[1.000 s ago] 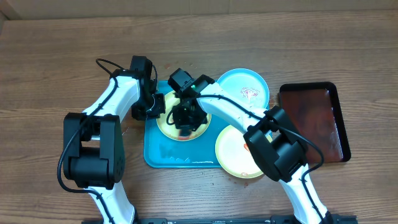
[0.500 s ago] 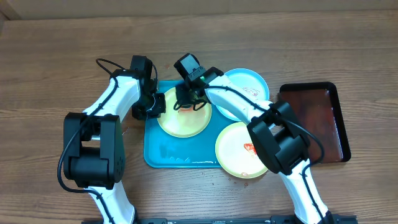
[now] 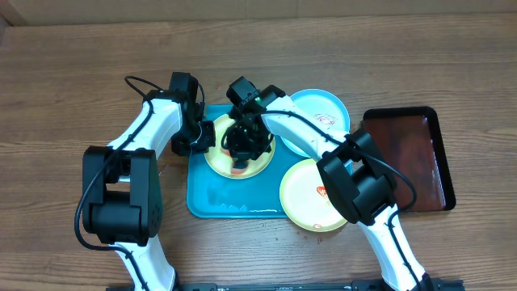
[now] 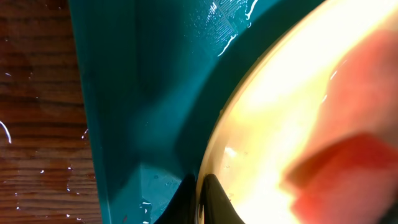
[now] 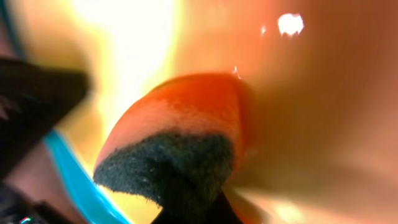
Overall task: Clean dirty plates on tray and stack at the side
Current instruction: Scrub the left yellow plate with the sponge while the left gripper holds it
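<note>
One yellow-green plate [image 3: 216, 160] on tray [image 3: 212, 202] | left jaws clenched on its left rim | right jaws grasping sponge [image 5: 177, 134], directly down on its centre

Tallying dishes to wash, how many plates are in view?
3. One yellow-green plate on the tray under the right gripper, a light blue plate at the tray's far right corner, a second yellow-green plate at its near right corner. None seems hidden.

Red-brown tray [image 3: 406, 158], orange sponge [image 5: 180, 124], wooden table [image 3: 65, 73]
</note>
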Robot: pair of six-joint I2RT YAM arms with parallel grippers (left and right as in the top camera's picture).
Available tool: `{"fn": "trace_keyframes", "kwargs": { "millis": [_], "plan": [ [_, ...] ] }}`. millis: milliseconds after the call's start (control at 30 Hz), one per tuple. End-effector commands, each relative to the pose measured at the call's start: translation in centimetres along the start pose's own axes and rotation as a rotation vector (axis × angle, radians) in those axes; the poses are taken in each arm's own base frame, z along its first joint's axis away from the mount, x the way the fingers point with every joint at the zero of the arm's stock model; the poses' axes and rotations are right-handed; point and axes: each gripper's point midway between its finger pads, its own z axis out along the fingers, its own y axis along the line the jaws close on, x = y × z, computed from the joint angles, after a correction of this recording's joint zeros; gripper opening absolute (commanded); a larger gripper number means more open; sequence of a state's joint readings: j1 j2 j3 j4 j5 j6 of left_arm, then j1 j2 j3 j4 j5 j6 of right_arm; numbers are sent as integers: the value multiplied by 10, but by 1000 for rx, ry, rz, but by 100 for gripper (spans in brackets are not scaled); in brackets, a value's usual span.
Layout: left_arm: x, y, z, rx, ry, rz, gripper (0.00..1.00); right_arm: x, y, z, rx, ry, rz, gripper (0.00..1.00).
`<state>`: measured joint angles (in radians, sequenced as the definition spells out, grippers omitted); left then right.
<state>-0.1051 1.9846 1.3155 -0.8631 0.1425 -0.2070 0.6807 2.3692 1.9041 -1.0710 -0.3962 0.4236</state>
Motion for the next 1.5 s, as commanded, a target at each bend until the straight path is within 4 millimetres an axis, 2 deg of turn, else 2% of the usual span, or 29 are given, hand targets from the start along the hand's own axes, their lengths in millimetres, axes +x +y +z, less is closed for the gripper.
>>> {"fn": "trace_keyframes", "kwargs": {
  "millis": [0, 100, 200, 267, 367, 500, 600, 667, 700, 733, 767, 800, 933, 1033, 1167, 1233, 1267, 1367, 1467],
  "plan": [
    [5, 3, 14, -23, 35, 15, 4, -30, -59, -16, 333, -136, 13, 4],
    [5, 3, 14, -23, 35, 15, 4, -47, -84, -33, 502, -236, 8, 4],
    [5, 3, 14, -23, 34, 15, 4, -64, -86, -35, 527, -316, -14, 4],
    [4, 3, 14, -22, 31, 15, 4, -75, -73, -28, 457, -349, -48, 4],
    [4, 3, 14, -22, 31, 15, 4, -76, -35, -6, 248, -314, -126, 4],
    [4, 3, 14, -22, 32, 15, 4, -54, 15, 13, 0, -204, -180, 4],
    [4, 3, 14, -22, 32, 22, 4, -27, 26, 21, -39, -104, -220, 4],
    [4, 3, 14, -22, 31, 30, 4, -8, 17, 24, 12, -32, -230, 4],
    [4, 4, 14, -26, 30, 30, 4, -1, 5, 25, 83, -10, -209, 4],
    [4, 5, 14, -29, 29, 31, 4, 5, -22, 21, 230, -1, -141, 4],
    [3, 4, 14, -28, 29, 30, 4, 6, -39, 16, 323, -8, -101, 4],
    [3, 4, 14, -28, 29, 30, 4, 6, -57, 9, 414, -21, -73, 4],
    [2, 4, 14, -27, 25, 30, 4, -11, -95, -13, 620, -103, -59, 4],
    [2, 4, 14, -27, 23, 31, 4, -30, -102, -21, 665, -191, -62, 4],
    [2, 4, 14, -27, 22, 30, 4, -56, -84, -16, 576, -293, -75, 4],
    [2, 4, 14, -27, 22, 31, 4, -63, -63, -7, 460, -306, -95, 4],
    [2, 4, 14, -27, 22, 31, 4, -64, -44, 2, 357, -293, -126, 4],
    [2, 4, 14, -27, 22, 30, 4, -58, 0, 17, 99, -230, -168, 4],
    [2, 4, 14, -27, 23, 31, 4, -41, 23, 25, -42, -144, -181, 4]
  ]
}}
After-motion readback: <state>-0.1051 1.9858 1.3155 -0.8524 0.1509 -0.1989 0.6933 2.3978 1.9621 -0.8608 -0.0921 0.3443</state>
